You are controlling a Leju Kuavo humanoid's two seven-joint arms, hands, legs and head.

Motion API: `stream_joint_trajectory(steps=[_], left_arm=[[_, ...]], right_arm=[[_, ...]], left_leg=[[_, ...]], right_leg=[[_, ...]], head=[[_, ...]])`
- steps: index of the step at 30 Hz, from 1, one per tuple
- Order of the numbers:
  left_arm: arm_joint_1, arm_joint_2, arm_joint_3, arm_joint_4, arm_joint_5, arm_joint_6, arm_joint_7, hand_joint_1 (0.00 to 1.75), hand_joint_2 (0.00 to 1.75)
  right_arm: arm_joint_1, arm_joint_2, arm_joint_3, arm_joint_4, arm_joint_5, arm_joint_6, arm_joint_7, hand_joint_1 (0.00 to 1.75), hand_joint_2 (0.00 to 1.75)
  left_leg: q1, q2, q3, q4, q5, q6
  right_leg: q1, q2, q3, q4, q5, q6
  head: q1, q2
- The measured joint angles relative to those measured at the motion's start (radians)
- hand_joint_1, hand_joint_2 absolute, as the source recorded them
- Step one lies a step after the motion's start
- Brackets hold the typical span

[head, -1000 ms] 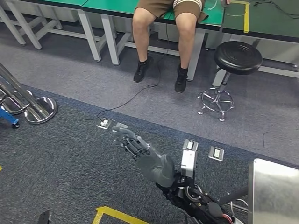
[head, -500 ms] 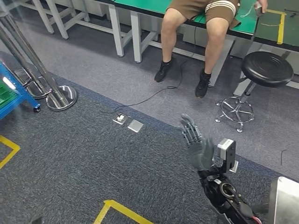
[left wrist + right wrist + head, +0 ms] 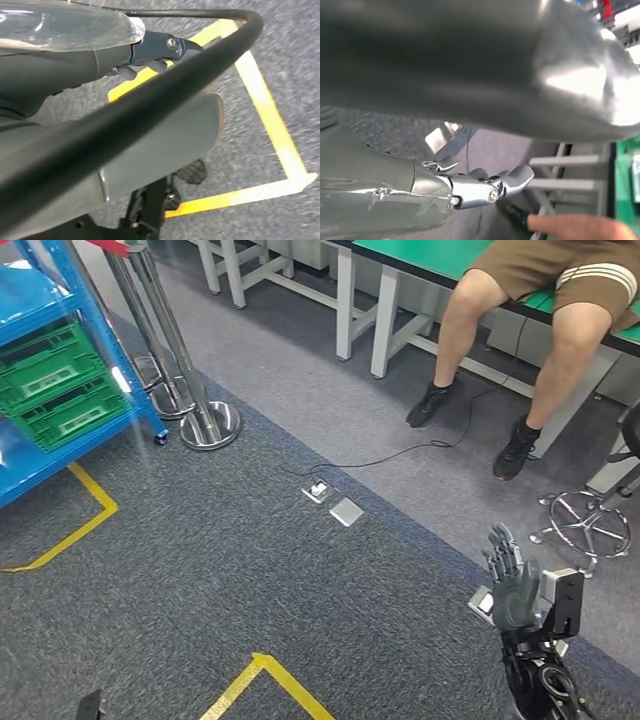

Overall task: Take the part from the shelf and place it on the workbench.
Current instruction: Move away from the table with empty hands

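Two green bins [image 3: 53,385] sit on the blue shelf [image 3: 113,430]; the part cannot be made out. Raised right hand [image 3: 513,585] holds nothing, fingers spread; left hand's state I cannot tell (approach squarely, hand kept open)

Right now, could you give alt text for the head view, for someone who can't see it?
The robot's right hand is raised, fingers apart and empty, over grey carpet with yellow floor tape. A blue shelf holds green crates; a seated person's legs are opposite.
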Motion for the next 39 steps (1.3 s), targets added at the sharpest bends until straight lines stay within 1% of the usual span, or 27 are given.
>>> stream_joint_trajectory(steps=[1, 2, 4, 5, 6, 7, 8, 10, 12, 13, 15, 17, 19, 21, 22, 23, 24, 26, 28, 30, 31, 33, 34, 36, 37, 38, 39], left_arm=[[0.001, 0.0, 0.0, 0.0, 0.0, 0.0, 0.0, 0.0, 0.0], [0.0, 0.001, 0.0, 0.0, -0.001, 0.0, 0.0, 0.0, 0.0], [-0.008, 0.002, 0.0, 0.0, -0.002, -0.001, 0.0, 0.0, 0.0], [-0.009, 0.003, 0.0, 0.0, -0.002, -0.002, 0.0, 0.0, 0.0], [-0.009, 0.002, 0.0, 0.0, -0.002, -0.004, 0.0, 0.0, 0.0], [-0.008, 0.001, 0.0, 0.0, -0.002, -0.006, 0.0, 0.0, 0.0], [-0.006, 0.0, 0.0, 0.0, -0.002, -0.007, 0.0, 0.0, 0.0], [-0.007, 0.0, 0.0, 0.0, -0.002, -0.008, 0.0, 0.0, 0.0], [-0.009, 0.0, 0.0, 0.0, -0.002, -0.008, 0.0, 0.0, 0.0], [-0.01, 0.0, 0.0, 0.0, -0.002, -0.009, 0.0, 0.0, 0.0], [-0.007, 0.0, 0.0, 0.0, -0.002, -0.009, 0.0, 0.0, 0.0], [-0.005, 0.0, 0.0, 0.0, -0.002, -0.009, 0.0, 0.0, 0.0], [-0.007, -0.002, 0.0, 0.0, -0.003, -0.009, 0.0, 0.0, 0.0], [-0.008, -0.004, 0.0, 0.0, -0.004, -0.009, 0.0, 0.0, 0.0], [-0.007, -0.004, 0.0, 0.0, -0.005, -0.009, 0.0, 0.0, 0.0], [-0.006, -0.005, 0.0, 0.0, -0.006, -0.009, 0.0, 0.0, 0.0], [-0.005, -0.006, 0.0, 0.0, -0.007, -0.009, 0.0, 0.0, 0.0], [-0.006, -0.006, 0.0, 0.0, -0.009, -0.009, 0.0, 0.0, 0.0], [-0.008, -0.006, 0.0, 0.0, -0.01, -0.009, 0.0, 0.0, 0.0], [-0.006, -0.005, 0.0, 0.0, -0.011, -0.009, 0.0, 0.0, 0.0], [-0.003, -0.005, 0.0, 0.0, -0.012, -0.009, 0.0, 0.0, 0.0], [-0.004, -0.006, 0.0, 0.0, -0.012, -0.009, 0.0, 0.0, 0.0], [-0.006, -0.006, 0.0, 0.0, -0.012, -0.009, 0.0, 0.0, 0.0], [-0.011, -0.008, 0.0, 0.0, -0.012, -0.009, 0.0, 0.0, 0.0], [-0.01, -0.009, 0.0, 0.0, -0.012, -0.009, 0.0, 0.0, 0.0], [-0.009, -0.01, 0.0, 0.0, -0.012, -0.009, 0.0, 0.0, 0.0], [-0.008, -0.011, 0.0, 0.0, -0.012, -0.009, 0.0, 0.0, 0.0]], right_arm=[[0.0, 0.0, -0.007, 0.013, -0.002, 0.001, -0.001, 0.0, 0.0], [0.0, 0.0, -0.015, 0.03, -0.002, 0.001, -0.005, 0.0, 0.0], [0.001, 0.0, -0.032, 0.075, 0.004, -0.002, -0.008, 0.0, 0.0], [0.002, -0.001, -0.043, 0.106, 0.012, -0.009, -0.008, 0.0, 0.0], [0.002, -0.001, -0.05, 0.134, 0.024, -0.02, -0.005, 0.0, 0.0], [0.002, -0.001, -0.056, 0.161, 0.038, -0.034, -0.001, 0.0, 0.0], [-0.001, -0.001, -0.062, 0.187, 0.056, -0.05, 0.004, 0.0, 0.0], [-0.01, -0.001, -0.071, 0.244, 0.099, -0.089, 0.02, 0.0, 0.0], [-0.022, -0.001, -0.079, 0.307, 0.147, -0.128, 0.044, 0.0, 0.0], [-0.028, -0.001, -0.083, 0.34, 0.167, -0.14, 0.056, 0.0, 0.0], [-0.041, -0.002, -0.088, 0.404, 0.192, -0.149, 0.067, 0.0, 0.0], [-0.054, -0.002, -0.095, 0.47, 0.205, -0.15, 0.064, 0.0, 0.0], [-0.064, -0.002, -0.102, 0.541, 0.212, -0.154, 0.06, 0.0, 0.0], [-0.065, -0.002, -0.109, 0.608, 0.218, -0.162, 0.063, 0.0, 0.0], [-0.064, -0.002, -0.111, 0.635, 0.224, -0.168, 0.068, 0.0, 0.0], [-0.066, -0.002, -0.113, 0.661, 0.231, -0.176, 0.075, 0.0, 0.0], [-0.069, -0.002, -0.115, 0.684, 0.239, -0.185, 0.083, 0.0, 0.0], [-0.076, -0.002, -0.119, 0.727, 0.252, -0.204, 0.104, 0.0, 0.0], [-0.077, -0.002, -0.122, 0.763, 0.263, -0.222, 0.125, 0.0, 0.0], [-0.077, -0.002, -0.122, 0.794, 0.273, -0.239, 0.145, 0.0, 0.0], [-0.08, -0.002, -0.123, 0.808, 0.277, -0.248, 0.154, 0.0, 0.0], [-0.083, -0.002, -0.125, 0.835, 0.283, -0.26, 0.168, 0.0, 0.0], [-0.081, -0.002, -0.126, 0.851, 0.284, -0.264, 0.173, 0.0, 0.0], [-0.074, -0.002, -0.129, 0.878, 0.285, -0.268, 0.178, 0.0, 0.0], [-0.071, -0.002, -0.13, 0.889, 0.286, -0.27, 0.181, 0.0, 0.0], [-0.071, -0.002, -0.131, 0.899, 0.288, -0.272, 0.185, 0.0, 0.0], [-0.073, -0.002, -0.131, 0.908, 0.291, -0.275, 0.19, 0.0, 0.0]], left_leg=[[-0.003, 0.021, -0.006, 0.01, -0.006, -0.006], [-0.006, 0.057, -0.021, 0.041, -0.025, -0.01], [-0.007, 0.132, -0.084, 0.162, -0.088, -0.018], [-0.005, 0.148, -0.121, 0.233, -0.117, -0.022], [-0.003, 0.151, -0.145, 0.279, -0.128, -0.024], [-0.002, 0.154, -0.15, 0.288, -0.121, -0.025], [-0.001, 0.158, -0.131, 0.253, -0.095, -0.025], [-0.004, 0.19, -0.05, 0.105, -0.032, -0.019], [-0.01, 0.217, 0.005, 0.004, -0.002, -0.006], [-0.013, 0.219, 0.011, -0.01, -0.001, 0.001], [-0.013, 0.196, 0.013, -0.012, 0.001, 0.013], [-0.007, 0.175, 0.018, -0.02, 0.005, 0.024], [-0.005, 0.155, 0.019, -0.023, 0.008, 0.032], [-0.006, 0.127, 0.018, -0.022, 0.009, 0.035], [-0.006, 0.113, 0.018, -0.022, 0.009, 0.035], [-0.005, 0.098, 0.018, -0.02, 0.009, 0.035], [-0.004, 0.084, 0.019, -0.018, 0.008, 0.033], [-0.003, 0.057, 0.017, -0.009, 0.005, 0.025], [-0.003, 0.03, 0.007, -0.003, 0.007, 0.011], [-0.002, 0.003, -0.001, -0.005, 0.015, -0.003], [-0.002, 0.008, -0.005, -0.001, 0.014, -0.008], [-0.005, 0.062, -0.031, 0.057, -0.021, -0.015], [-0.006, 0.101, -0.058, 0.12, -0.056, -0.018], [-0.006, 0.141, -0.124, 0.265, -0.12, -0.021], [-0.006, 0.148, -0.141, 0.304, -0.128, -0.022], [-0.006, 0.153, -0.14, 0.302, -0.117, -0.021], [-0.006, 0.159, -0.116, 0.257, -0.089, -0.018]], right_leg=[[-0.002, -0.013, 0.003, -0.006, 0.004, -0.005], [-0.004, -0.029, 0.006, -0.012, 0.007, -0.01], [0.0, -0.062, 0.009, -0.016, 0.008, -0.016], [0.002, -0.08, 0.008, -0.016, 0.008, -0.018], [0.004, -0.097, 0.007, -0.016, 0.007, -0.019], [0.004, -0.113, 0.007, -0.016, 0.006, -0.018], [0.004, -0.127, 0.008, -0.016, 0.005, -0.017], [0.006, -0.152, 0.012, -0.015, 0.0, -0.013], [0.011, -0.173, 0.017, -0.015, -0.006, -0.004], [0.013, -0.182, 0.021, -0.015, -0.009, 0.001], [0.012, -0.193, 0.027, -0.016, -0.015, 0.013], [0.007, -0.152, 0.015, 0.023, -0.047, 0.024], [0.003, -0.09, -0.039, 0.147, -0.114, 0.03], [0.001, -0.07, -0.103, 0.28, -0.163, 0.033], [0.0, -0.068, -0.116, 0.302, -0.16, 0.034], [-0.001, -0.065, -0.109, 0.279, -0.134, 0.034], [-0.003, -0.057, -0.084, 0.218, -0.094, 0.035], [-0.012, -0.005, -0.023, 0.073, -0.029, 0.036], [-0.016, 0.034, 0.003, 0.011, -0.017, 0.033], [-0.013, 0.018, 0.01, 0.01, -0.018, 0.023], [-0.013, 0.004, 0.014, 0.008, -0.016, 0.015], [-0.014, -0.025, 0.015, 0.001, -0.008, 0.001], [-0.012, -0.042, 0.014, -0.001, -0.006, -0.005], [-0.005, -0.076, 0.011, -0.001, -0.005, -0.01], [-0.002, -0.092, 0.011, -0.001, -0.006, -0.011], [0.0, -0.107, 0.012, -0.001, -0.007, -0.012], [0.001, -0.121, 0.014, -0.001, -0.009, -0.012]], head=[[0.0, 0.0], [-0.008, 0.0], [-0.025, 0.0], [-0.035, 0.0], [-0.038, 0.0], [-0.041, 0.0], [-0.044, 0.0], [-0.053, 0.0], [-0.057, 0.0], [-0.056, 0.0], [-0.051, 0.0], [-0.045, 0.0], [-0.034, 0.0], [-0.022, 0.0], [-0.017, 0.0], [-0.013, 0.0], [-0.01, 0.0], [-0.001, 0.0], [0.001, 0.0], [-0.003, 0.0], [-0.006, 0.0], [-0.021, 0.0], [-0.03, 0.0], [-0.045, 0.0], [-0.048, 0.0], [-0.051, 0.0], [-0.053, 0.0]])
